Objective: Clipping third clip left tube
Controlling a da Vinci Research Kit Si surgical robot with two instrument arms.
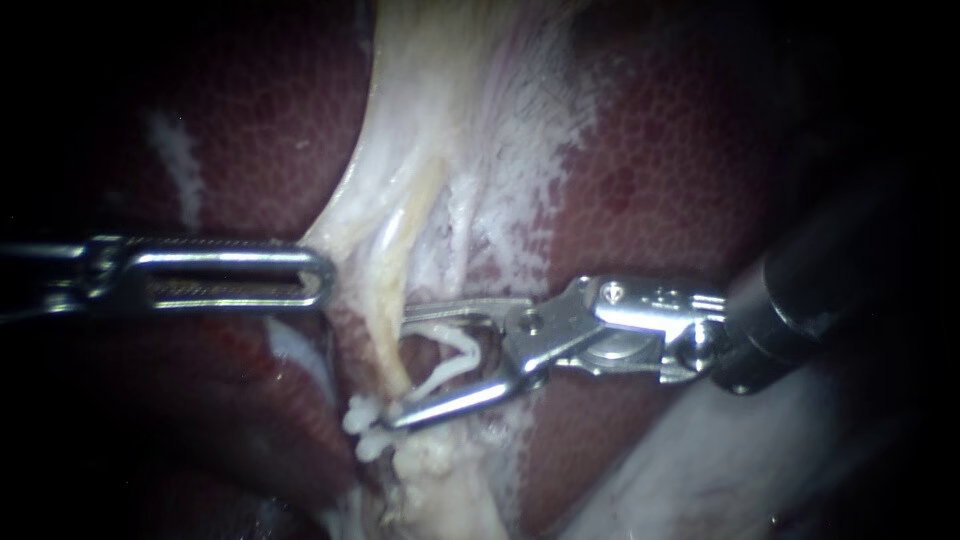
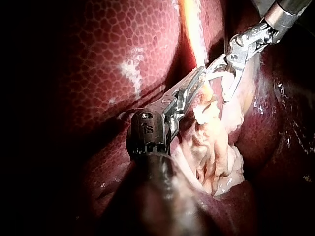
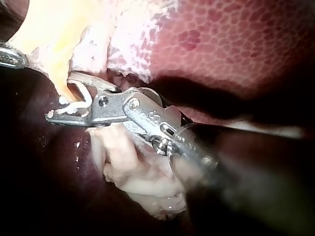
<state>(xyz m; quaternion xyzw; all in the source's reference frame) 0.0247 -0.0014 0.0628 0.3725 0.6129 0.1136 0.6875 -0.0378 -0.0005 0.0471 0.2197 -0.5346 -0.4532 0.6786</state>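
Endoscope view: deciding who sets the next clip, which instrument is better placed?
Right: the right instrument holds a white clip in its jaws at the tube; the left instrument carries none.

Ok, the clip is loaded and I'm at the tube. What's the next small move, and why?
Probably ease the right instrument a touch further across the tube before closing. Its jaws hold the white clip wide open, but the clip's tips seem only level with the tube, not clearly past it. The placed clips sit just beyond the lower jaw, so keep that gap.
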